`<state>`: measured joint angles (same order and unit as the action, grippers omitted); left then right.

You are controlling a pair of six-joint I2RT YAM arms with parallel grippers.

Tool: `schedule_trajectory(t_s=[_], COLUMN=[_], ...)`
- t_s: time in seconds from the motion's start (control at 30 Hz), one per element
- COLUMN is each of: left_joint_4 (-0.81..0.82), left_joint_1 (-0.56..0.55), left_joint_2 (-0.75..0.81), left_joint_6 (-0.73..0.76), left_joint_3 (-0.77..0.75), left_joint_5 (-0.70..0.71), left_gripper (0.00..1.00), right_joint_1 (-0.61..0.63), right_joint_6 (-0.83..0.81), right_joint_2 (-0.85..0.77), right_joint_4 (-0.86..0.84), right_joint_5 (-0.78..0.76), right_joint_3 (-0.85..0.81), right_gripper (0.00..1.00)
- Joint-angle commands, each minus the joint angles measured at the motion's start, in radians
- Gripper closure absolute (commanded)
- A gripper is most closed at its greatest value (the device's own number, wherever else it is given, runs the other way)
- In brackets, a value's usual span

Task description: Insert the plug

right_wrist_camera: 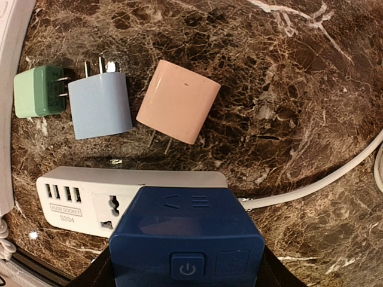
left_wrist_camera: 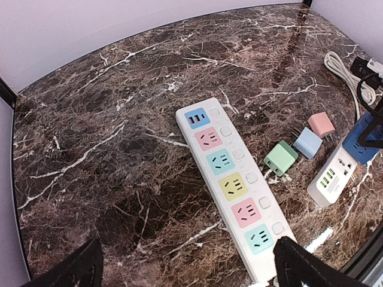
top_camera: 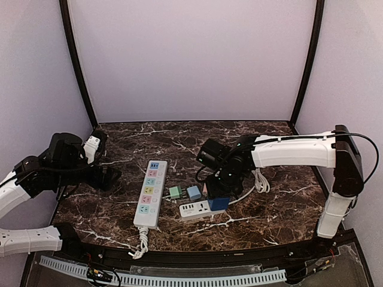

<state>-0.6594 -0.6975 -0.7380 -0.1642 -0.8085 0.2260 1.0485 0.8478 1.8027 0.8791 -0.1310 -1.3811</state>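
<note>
Right fingers [right_wrist_camera: 94,278] clasp blue plug [right_wrist_camera: 185,236] over small strip [right_wrist_camera: 78,200], left fingers [left_wrist_camera: 81,267] splayed above open marble [left_wrist_camera: 90,149].

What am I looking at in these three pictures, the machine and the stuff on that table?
Two robot arms stand at a marble table. One picture looks down from above; the other two come from cameras on each wrist. On the table lie a long power strip, a small white socket block, a green plug, a light blue plug and a pink plug. The right gripper holds a dark blue plug at the socket block; the left gripper is open and empty.
</note>
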Motion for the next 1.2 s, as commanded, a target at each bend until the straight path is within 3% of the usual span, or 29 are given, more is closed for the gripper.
schedule_trajectory(t_s=[0.0,1.17], left_joint_4=[0.007,0.013], left_joint_1=[0.006,0.006], left_joint_2=[0.008,-0.02], left_joint_6=[0.008,0.008], left_joint_3=[0.019,0.02], left_joint_5=[0.008,0.001], left_gripper=[0.0,0.0], right_joint_1=[0.024,0.067], right_joint_6=[0.053,0.13], right_joint_2=[0.022,0.135], right_joint_4=[0.028,-0.044], right_joint_5=[-0.011,-0.003], right_joint_3=[0.02,0.129], right_gripper=[1.0,1.0])
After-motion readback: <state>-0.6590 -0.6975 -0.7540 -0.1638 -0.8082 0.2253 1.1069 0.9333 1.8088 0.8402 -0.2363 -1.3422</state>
